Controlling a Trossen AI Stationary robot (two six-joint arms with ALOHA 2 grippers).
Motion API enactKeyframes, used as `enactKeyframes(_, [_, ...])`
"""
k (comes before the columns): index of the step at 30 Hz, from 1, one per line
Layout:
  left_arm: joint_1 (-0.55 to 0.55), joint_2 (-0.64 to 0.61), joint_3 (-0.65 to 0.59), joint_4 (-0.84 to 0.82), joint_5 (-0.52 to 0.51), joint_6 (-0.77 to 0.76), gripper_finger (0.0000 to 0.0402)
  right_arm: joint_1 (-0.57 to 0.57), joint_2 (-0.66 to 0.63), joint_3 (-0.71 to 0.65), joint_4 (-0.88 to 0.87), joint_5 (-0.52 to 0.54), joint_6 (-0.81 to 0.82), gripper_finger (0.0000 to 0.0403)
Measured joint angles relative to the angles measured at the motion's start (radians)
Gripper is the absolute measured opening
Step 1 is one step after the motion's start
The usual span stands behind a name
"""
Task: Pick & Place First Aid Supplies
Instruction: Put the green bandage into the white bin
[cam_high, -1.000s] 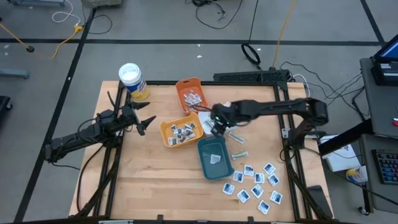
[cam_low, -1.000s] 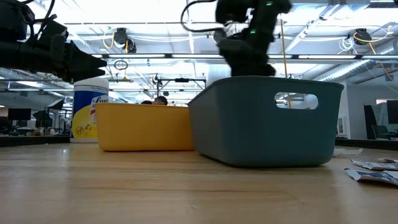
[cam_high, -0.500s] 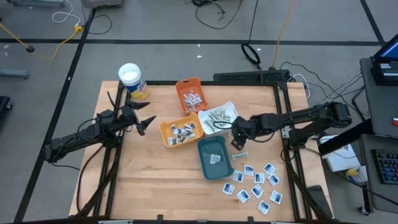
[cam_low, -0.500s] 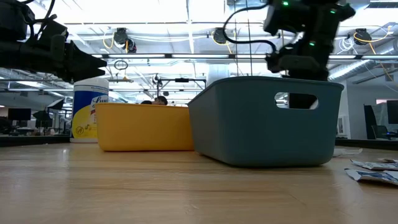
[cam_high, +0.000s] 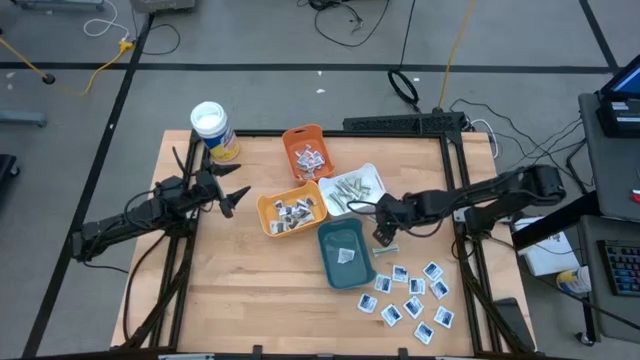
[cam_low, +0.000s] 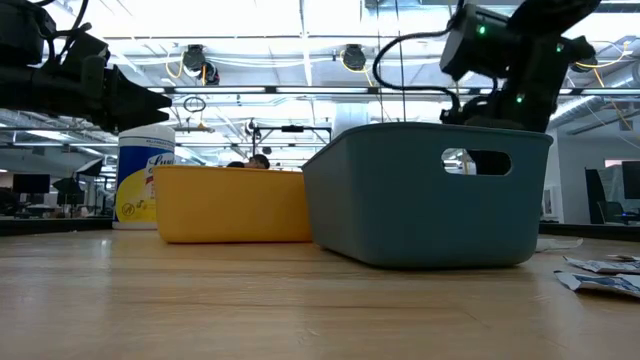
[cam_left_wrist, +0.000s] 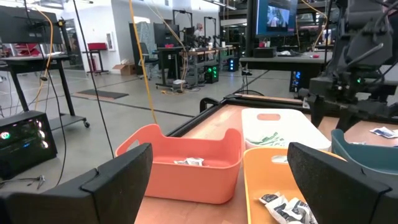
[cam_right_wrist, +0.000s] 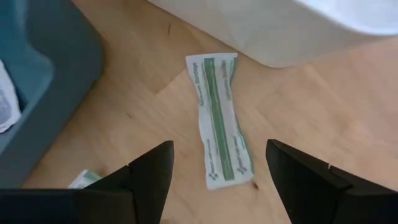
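Canister, white-lidded with a yellow label (cam_high: 214, 131), stands at the far left corner of the wooden table (cam_high: 230, 290), and near it the left gripper (cam_high: 232, 196) waits with its jaws spread apart, holding nothing. Next come the orange plastic tray (cam_high: 306, 149), the yellow plastic tray (cam_high: 291, 212), the white plastic tray (cam_high: 352, 189) with narrow strips, and the teal plastic tray (cam_high: 345, 252). To the right of the teal tray, the right gripper (cam_high: 384, 229) hovers with its jaws partly open and empty over a narrow pale strip with green print (cam_right_wrist: 219, 121), which lies flat on the wood just beside the white tray. Square white sachets with blue print (cam_high: 412, 294) are scattered further right. The step in hand seems to be picking this strip; next the gripper should descend and close across its narrow width.
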Motion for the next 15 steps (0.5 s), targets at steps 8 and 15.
enactKeyframes(8, [0.000, 0.000, 0.000, 0.000, 0.000, 0.000, 0.0379, 0.000, 0.082, -0.029, 0.074, 0.002, -0.014, 0.0248])
enactKeyframes(15, [0.000, 0.000, 0.000, 0.002, 0.000, 0.000, 0.0379, 0.001, 0.099, -0.028, 0.097, -0.005, -0.014, 0.0153])
